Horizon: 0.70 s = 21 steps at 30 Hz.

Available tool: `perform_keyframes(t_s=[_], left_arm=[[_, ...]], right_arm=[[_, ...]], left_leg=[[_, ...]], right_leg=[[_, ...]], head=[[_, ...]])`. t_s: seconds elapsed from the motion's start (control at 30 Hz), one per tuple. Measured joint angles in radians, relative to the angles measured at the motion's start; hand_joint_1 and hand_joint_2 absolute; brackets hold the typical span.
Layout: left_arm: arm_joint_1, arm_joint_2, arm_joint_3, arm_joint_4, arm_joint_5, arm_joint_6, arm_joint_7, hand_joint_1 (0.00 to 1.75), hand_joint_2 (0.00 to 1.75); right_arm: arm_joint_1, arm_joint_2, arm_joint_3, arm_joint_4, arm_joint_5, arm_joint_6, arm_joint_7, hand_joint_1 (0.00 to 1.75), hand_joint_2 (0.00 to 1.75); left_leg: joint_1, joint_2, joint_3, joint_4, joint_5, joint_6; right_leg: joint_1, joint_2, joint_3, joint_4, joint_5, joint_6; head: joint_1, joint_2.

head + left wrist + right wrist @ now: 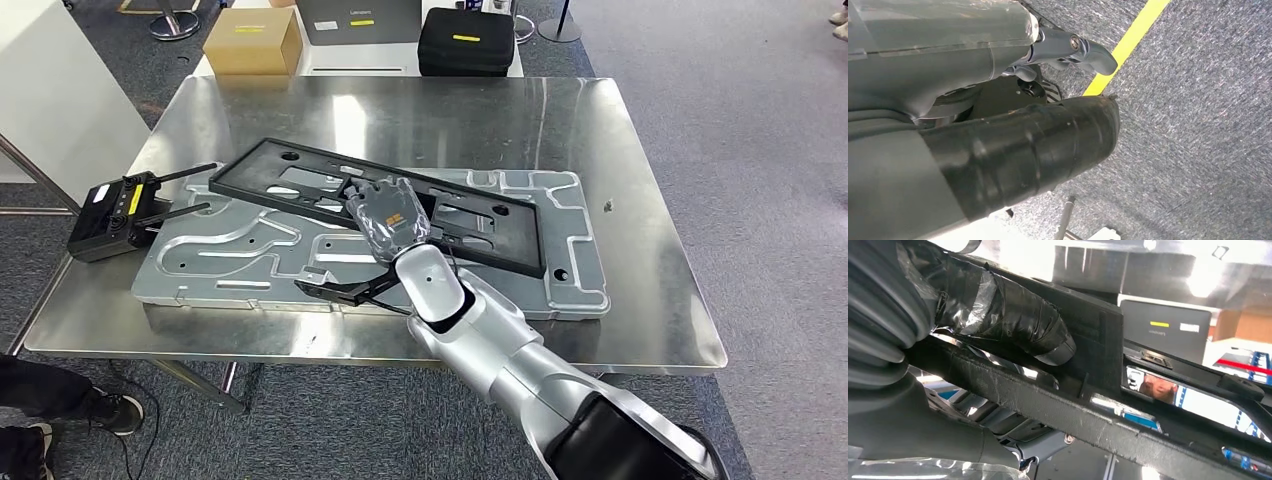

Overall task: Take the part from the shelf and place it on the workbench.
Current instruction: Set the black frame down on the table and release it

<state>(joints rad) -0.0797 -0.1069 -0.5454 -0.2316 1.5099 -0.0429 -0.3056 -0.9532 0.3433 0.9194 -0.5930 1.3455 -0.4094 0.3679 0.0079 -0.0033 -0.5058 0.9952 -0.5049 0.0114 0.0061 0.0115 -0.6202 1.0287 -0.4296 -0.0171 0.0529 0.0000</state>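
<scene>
One black frame part (pixel 400 205) gripped by right hand (pixel 388 215), fingers (pixel 1013 320) wrapped over bar, whole part held up above grey plate (pixel 250 255) on bench (pixel 640 180). Lower it flat before letting go. Left hand (pixel 1068 47) hangs by floor, grasp state unclear.

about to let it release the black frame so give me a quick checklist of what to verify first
1. Right hand grips the black frame: ok; the right wrist view shows its fingers wrapped over a frame bar.
2. Frame is over the workbench: ok.
3. Frame lies flat: not ok; it is held slanted above the grey metal panel.
4. Frame clear of the black remote controller: cannot tell; its near corner comes close to the antennas.
5. Left hand out of the way: ok; it hangs over the carpet.
</scene>
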Motion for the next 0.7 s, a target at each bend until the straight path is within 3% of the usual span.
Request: perform_keyframes(t_s=[0.7], left_arm=[[-0.002,-0.005,0.000,0.000,0.000,-0.006,-0.003,0.00,0.00]], right_arm=[[0.021,0.002,0.027,0.070,-0.009,0.039,0.021,1.75,1.75]], left_leg=[[0.000,0.000,0.000,0.000,0.000,0.000]], right_leg=[[0.000,0.000,0.000,0.000,0.000,0.000]], head=[[0.000,0.000]])
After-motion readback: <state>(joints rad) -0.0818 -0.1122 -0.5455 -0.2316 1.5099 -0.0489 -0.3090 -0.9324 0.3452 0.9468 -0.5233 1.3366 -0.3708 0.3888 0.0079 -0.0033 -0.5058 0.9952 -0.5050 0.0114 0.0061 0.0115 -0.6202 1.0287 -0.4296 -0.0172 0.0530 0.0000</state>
